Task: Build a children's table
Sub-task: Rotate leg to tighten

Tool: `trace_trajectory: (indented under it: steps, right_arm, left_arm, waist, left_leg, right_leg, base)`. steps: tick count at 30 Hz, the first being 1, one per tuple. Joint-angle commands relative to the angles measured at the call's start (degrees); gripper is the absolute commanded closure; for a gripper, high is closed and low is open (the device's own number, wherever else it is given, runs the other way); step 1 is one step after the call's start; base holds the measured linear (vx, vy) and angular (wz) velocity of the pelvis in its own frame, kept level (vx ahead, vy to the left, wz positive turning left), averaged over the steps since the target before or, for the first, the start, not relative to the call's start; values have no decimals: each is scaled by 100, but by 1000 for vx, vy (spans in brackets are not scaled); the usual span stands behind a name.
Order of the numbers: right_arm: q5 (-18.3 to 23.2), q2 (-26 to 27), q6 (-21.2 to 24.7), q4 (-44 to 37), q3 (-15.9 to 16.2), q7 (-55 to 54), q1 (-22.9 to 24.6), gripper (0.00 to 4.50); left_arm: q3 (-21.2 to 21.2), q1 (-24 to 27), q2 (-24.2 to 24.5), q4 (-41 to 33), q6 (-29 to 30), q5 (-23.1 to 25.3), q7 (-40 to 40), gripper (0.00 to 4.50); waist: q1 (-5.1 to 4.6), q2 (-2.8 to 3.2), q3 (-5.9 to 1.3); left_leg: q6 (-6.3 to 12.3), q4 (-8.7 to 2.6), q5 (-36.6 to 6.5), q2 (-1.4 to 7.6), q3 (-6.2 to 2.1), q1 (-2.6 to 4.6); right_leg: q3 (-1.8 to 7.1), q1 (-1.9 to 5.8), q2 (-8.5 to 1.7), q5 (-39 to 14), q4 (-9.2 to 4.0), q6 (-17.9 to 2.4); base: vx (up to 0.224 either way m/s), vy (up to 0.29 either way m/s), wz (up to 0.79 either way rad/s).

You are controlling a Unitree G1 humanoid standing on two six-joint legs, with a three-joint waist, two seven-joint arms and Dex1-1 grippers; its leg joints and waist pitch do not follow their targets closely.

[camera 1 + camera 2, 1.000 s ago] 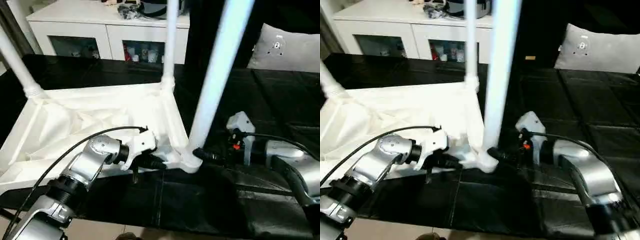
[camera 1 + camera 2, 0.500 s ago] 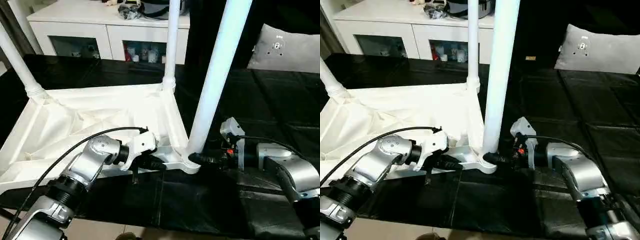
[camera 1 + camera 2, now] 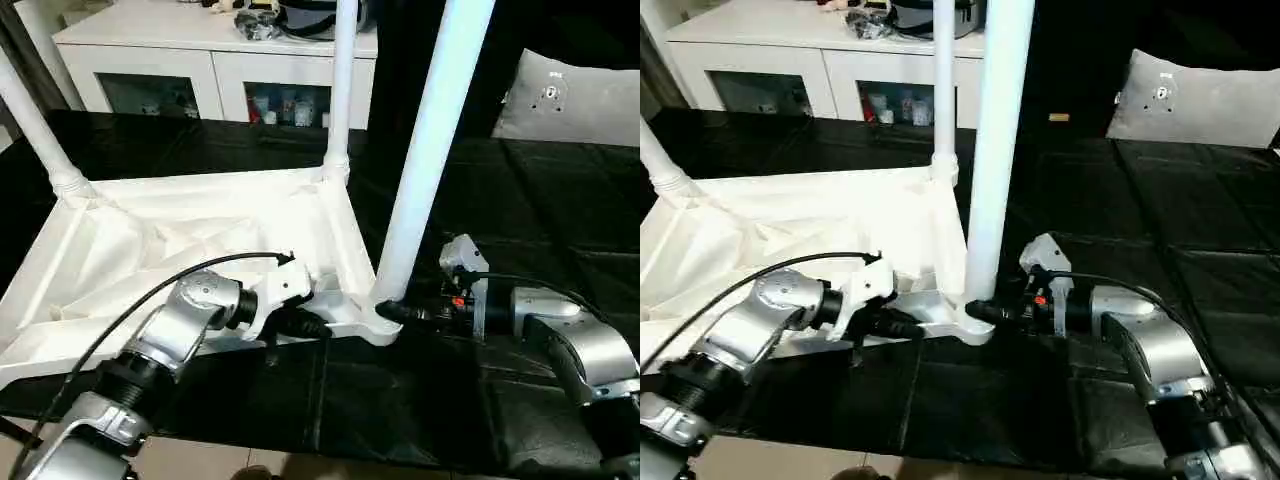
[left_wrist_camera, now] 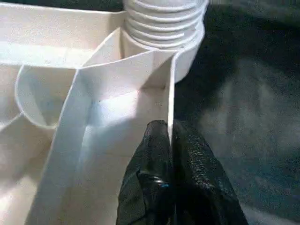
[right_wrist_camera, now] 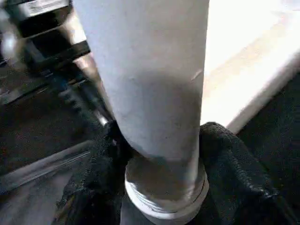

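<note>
White leg (image 3: 425, 170) clamped in right pincer (image 5: 157, 154); left pincer (image 4: 169, 140) pinching tabletop rim (image 4: 170, 98).

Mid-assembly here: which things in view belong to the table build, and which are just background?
Part of the job:
- white plastic ribbed tabletop, upside down
- near white tapered leg, gripped low down by the right gripper
- two far white legs standing in corner sockets
- left gripper, pinching the tabletop's edge wall

Just lying about:
- white glass-door cabinet
- grey cushion
</note>
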Motion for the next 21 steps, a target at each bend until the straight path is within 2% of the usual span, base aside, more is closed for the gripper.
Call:
trace_trajectory:
  steps: [1, 2, 3, 4, 5, 7, 8, 9, 11, 12, 16, 19, 20, 21]
  right_arm:
    - [-198, 445, 226, 139, 146, -755, -23, 247]
    - [-256, 631, 274, 233, 67, -1095, -69, 249]
    - [-343, 948, 381, 413, -58, -1665, -176, 249]
    - [-343, 948, 381, 413, -58, -1665, -176, 250]
    - [-401, 1152, 455, 550, -139, -2048, -264, 251]
    - [-598, 1443, 475, 808, -253, -2755, -423, 251]
    - [-652, 1499, 473, 857, -273, -2906, -453, 251]
    - [-727, 1595, 418, 913, -284, -3106, -480, 251]
    - [-735, 1749, 337, 907, -338, -3182, -464, 251]
    - [-710, 1796, 302, 868, -362, -3147, -438, 196]
    - [-659, 1737, 200, 712, -359, -2914, -347, 166]
    - [-604, 1538, 54, 610, -374, -2639, -290, 139]
    - [-566, 1347, -37, 565, -393, -2391, -259, 121]
    - [-564, 1336, -41, 562, -395, -2377, -257, 121]
  left_arm:
    - [290, -197, -367, 48, 327, -109, 782, 450]
    - [320, -230, -456, 74, 419, -63, 975, 450]
    - [408, -329, -660, 175, 607, 29, 1419, 450]
    - [408, -329, -660, 175, 607, 29, 1419, 450]
    - [493, -416, -829, 268, 737, 84, 1768, 450]
    - [638, -539, -1114, 373, 842, 137, 2274, 450]
    - [667, -559, -1173, 384, 860, 146, 2370, 450]
    - [680, -581, -1280, 387, 856, 173, 2510, 450]
    - [665, -582, -1398, 348, 870, 184, 2613, 450]
    - [615, -568, -1407, 317, 851, 212, 2596, 450]
    - [422, -500, -1242, 247, 671, 320, 2361, 450]
    - [349, -475, -1073, 249, 476, 357, 2147, 450]
    - [272, -455, -944, 252, 346, 367, 1959, 450]
    - [267, -454, -936, 252, 341, 368, 1949, 450]
  waist:
    - [-20, -76, -297]
    - [-73, -79, -283]
    - [-103, -105, -297]
    - [-129, -94, -301]
    - [-170, -89, -300]
    - [-203, -91, -302]
    - [-220, -89, -304]
    - [-222, -109, -322]
    - [-224, -103, -333]
    - [-214, -96, -339]
    - [-207, -80, -331]
    - [-214, -67, -309]
    - [-217, -81, -307]
    - [-227, -89, -307]
  left_leg:
    - [-19, -461, -1340, 301, -130, 121]
    - [-74, -478, -1385, 285, -132, 104]
    - [-133, -494, -1407, 271, -152, 92]
    - [-146, -492, -1414, 271, -143, 110]
    - [-160, -483, -1435, 271, -143, 125]
    - [-129, -474, -1323, 259, -134, 112]
    - [-127, -474, -1310, 255, -132, 113]
    - [-87, -464, -1129, 250, -131, 88]
    - [-8, -449, -987, 248, -120, 76]
    - [47, -442, -912, 240, -111, 78]
    - [102, -461, -923, 258, -114, 83]
    - [58, -484, -1122, 261, -121, 86]
    - [58, -487, -1187, 257, -123, 85]
    - [63, -486, -1204, 257, -124, 77]
  right_leg:
    - [286, 167, -553, -1718, -507, -991]
    - [286, 168, -546, -1851, -509, -958]
    - [272, 203, -553, -1972, -514, -874]
    - [279, 179, -546, -1946, -518, -883]
    - [287, 169, -548, -1904, -527, -903]
    - [296, 170, -542, -1737, -530, -937]
    - [293, 169, -537, -1710, -530, -946]
    - [294, 208, -537, -1473, -514, -931]
    - [300, 212, -532, -1209, -493, -944]
    - [302, 215, -531, -1087, -490, -951]
    - [296, 219, -521, -974, -492, -968]
    - [298, 222, -528, -1236, -517, -904]
    - [296, 231, -531, -1353, -542, -867]
    - [300, 232, -529, -1400, -543, -832]
  base:
    - [0, 0, 0]
    - [0, 0, 0]
    - [0, 0, 0]
    - [0, 0, 0]
    - [0, 0, 0]
    - [0, 0, 0]
    - [0, 0, 0]
    - [0, 0, 0]
    - [0, 0, 0]
    - [0, 0, 0]
    - [0, 0, 0]
    - [0, 0, 0]
    - [0, 0, 0]
    - [0, 0, 0]
